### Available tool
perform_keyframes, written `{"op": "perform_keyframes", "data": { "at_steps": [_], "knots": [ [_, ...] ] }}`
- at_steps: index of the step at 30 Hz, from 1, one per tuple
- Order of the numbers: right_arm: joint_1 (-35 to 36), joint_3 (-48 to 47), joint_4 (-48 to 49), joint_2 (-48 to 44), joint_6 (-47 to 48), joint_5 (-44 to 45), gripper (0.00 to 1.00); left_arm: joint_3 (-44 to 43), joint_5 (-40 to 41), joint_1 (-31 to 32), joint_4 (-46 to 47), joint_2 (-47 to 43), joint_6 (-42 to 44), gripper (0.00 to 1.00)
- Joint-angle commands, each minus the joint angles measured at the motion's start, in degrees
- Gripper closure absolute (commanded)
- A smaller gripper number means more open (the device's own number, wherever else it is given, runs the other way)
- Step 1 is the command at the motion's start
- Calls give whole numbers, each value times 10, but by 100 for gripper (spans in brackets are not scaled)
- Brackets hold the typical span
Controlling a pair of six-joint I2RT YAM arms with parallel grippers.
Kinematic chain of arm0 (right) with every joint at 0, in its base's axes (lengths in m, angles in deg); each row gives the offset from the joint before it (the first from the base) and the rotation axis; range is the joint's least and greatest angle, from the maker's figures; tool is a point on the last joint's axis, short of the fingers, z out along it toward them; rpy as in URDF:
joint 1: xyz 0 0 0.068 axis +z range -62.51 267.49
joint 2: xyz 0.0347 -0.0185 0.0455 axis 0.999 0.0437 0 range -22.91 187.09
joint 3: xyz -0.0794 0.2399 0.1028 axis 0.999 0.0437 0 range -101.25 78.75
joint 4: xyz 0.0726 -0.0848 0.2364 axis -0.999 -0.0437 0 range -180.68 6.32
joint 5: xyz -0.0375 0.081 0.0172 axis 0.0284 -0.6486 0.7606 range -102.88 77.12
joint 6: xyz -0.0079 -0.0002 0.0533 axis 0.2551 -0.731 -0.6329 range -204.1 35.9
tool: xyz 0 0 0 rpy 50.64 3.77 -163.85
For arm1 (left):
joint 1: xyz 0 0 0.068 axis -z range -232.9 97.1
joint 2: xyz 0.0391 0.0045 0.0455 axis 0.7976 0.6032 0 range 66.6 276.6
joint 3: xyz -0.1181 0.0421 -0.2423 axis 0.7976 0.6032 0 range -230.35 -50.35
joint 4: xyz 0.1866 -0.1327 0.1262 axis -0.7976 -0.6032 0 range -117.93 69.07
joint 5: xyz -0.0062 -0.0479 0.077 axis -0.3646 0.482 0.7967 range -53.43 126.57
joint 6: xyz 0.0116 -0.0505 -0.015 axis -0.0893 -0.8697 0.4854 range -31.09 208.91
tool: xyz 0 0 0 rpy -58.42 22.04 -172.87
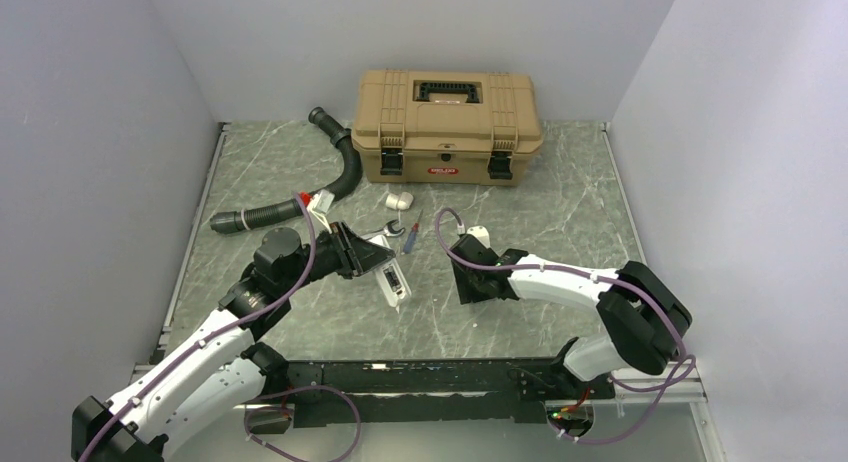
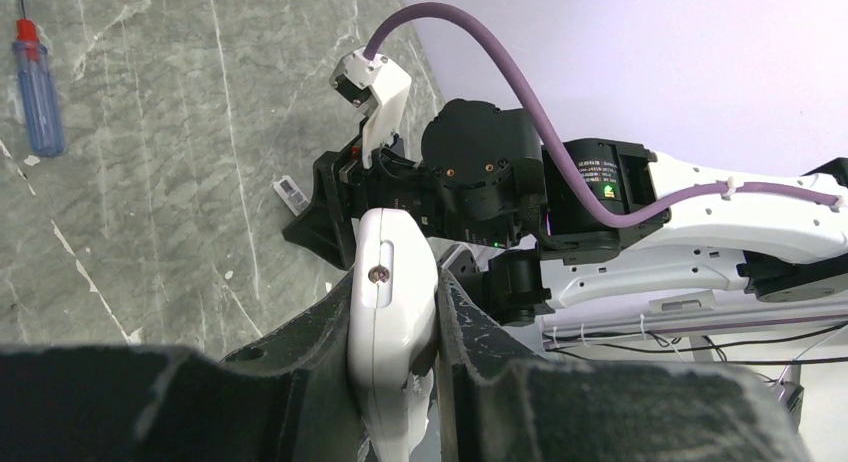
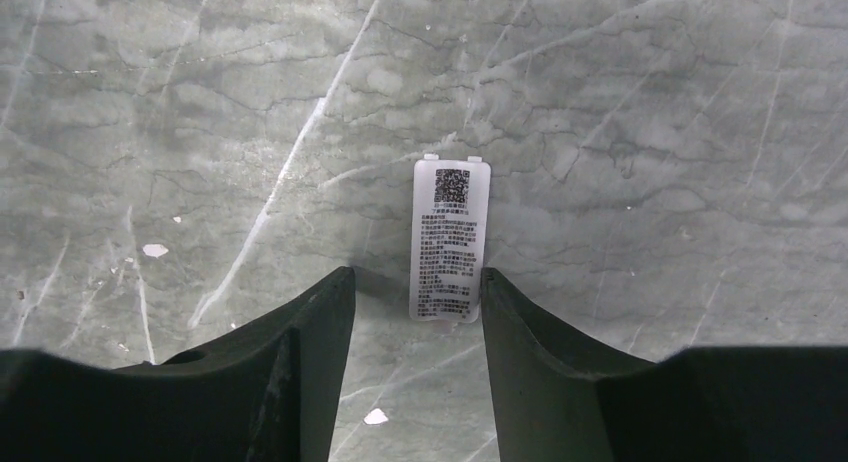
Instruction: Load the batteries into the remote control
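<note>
The grey marbled worktop (image 3: 650, 132) is lying between plain white walls. Nearest, the right gripper (image 3: 417, 282) is standing half-open astride a small white labelled cover (image 3: 450, 222), holding nothing; it should be pinching the long edges squarely. Around the worktop's middle, the left gripper (image 2: 395, 307) is clamping the remote control (image 2: 388, 252). A tan toolbox (image 1: 446, 125) is sitting at the far edge.

From my station, the remote control (image 2: 388, 317) has its base hidden within the left gripper (image 2: 393, 297); print on the white cover (image 3: 450, 240) is too small to read.
</note>
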Motion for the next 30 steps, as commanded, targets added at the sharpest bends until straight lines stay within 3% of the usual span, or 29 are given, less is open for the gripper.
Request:
{"op": "perform_keyframes", "data": {
  "at_steps": [1, 16, 30],
  "knots": [
    [-4, 5, 16, 8, 3, -23, 49, -8, -10, -3, 12, -11, 1, 100],
    [-3, -20, -45, 15, -44, 1, 59, -12, -20, -5, 24, 1, -1, 100],
    [-3, -26, -71, 49, -78, 22, 59, -17, -21, -6, 23, 6, 1, 100]
  ]
}}
